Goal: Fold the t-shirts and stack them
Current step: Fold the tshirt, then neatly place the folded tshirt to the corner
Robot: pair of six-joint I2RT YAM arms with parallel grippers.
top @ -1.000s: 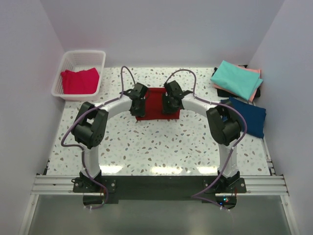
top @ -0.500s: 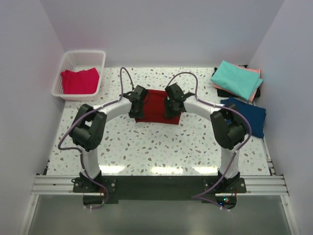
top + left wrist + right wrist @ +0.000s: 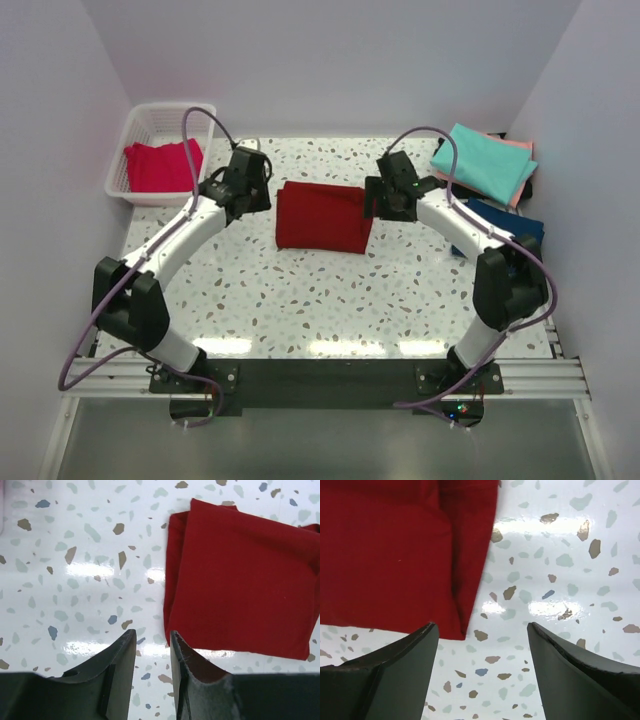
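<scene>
T-shirt [image 3: 322, 217] folded, left gripper [image 3: 151, 634], right gripper [image 3: 481, 626] beside its side edges

A white lattice plastic basket [image 3: 150, 122] sits in the upper left of the top view, at the far left corner of a white terrazzo tabletop [image 3: 330, 290] flecked with grey and brown chips. Plain pale walls [image 3: 330, 60] enclose it. Along the bottom edge runs an aluminium rail [image 3: 110, 375] with a black plate [image 3: 330, 385] on it.
</scene>
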